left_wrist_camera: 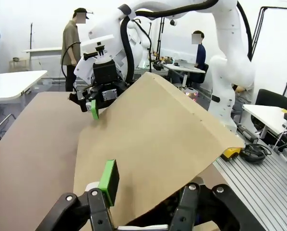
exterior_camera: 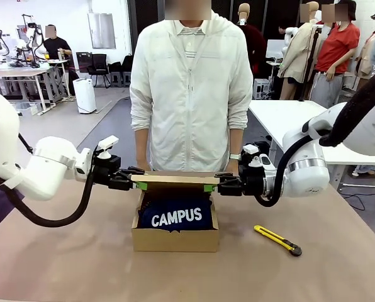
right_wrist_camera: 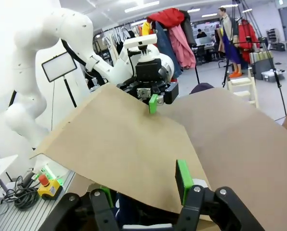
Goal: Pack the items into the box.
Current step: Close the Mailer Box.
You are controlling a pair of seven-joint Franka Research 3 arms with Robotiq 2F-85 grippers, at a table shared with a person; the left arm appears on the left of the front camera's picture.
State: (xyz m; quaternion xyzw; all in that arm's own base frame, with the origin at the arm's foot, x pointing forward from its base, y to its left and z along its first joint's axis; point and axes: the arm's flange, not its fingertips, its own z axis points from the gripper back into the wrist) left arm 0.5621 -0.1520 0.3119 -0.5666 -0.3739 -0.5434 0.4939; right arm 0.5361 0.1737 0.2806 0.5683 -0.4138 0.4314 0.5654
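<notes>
Box (exterior_camera: 175, 239): set mid-table, pouch (exterior_camera: 175, 216) lodged inside | lid (exterior_camera: 175, 180): raised, gripped at both ends | left gripper (exterior_camera: 137, 183): clamped on left lid edge | right gripper (exterior_camera: 211, 187): clamped on right lid edge | knife (exterior_camera: 277, 240): laid right of box, apart

Both pincers, left (exterior_camera: 137, 184) and right (exterior_camera: 210, 187), grip the box (exterior_camera: 175, 239) lid's ends above the pouch (exterior_camera: 175, 215).

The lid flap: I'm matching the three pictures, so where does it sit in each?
Front: the lid flap is a thin tan strip at centre, above the pouch.
Left wrist: a broad tilted sheet across the middle.
Right wrist: a broad sheet left of centre.
Shared landmark: the green pads at both its ends.
</notes>
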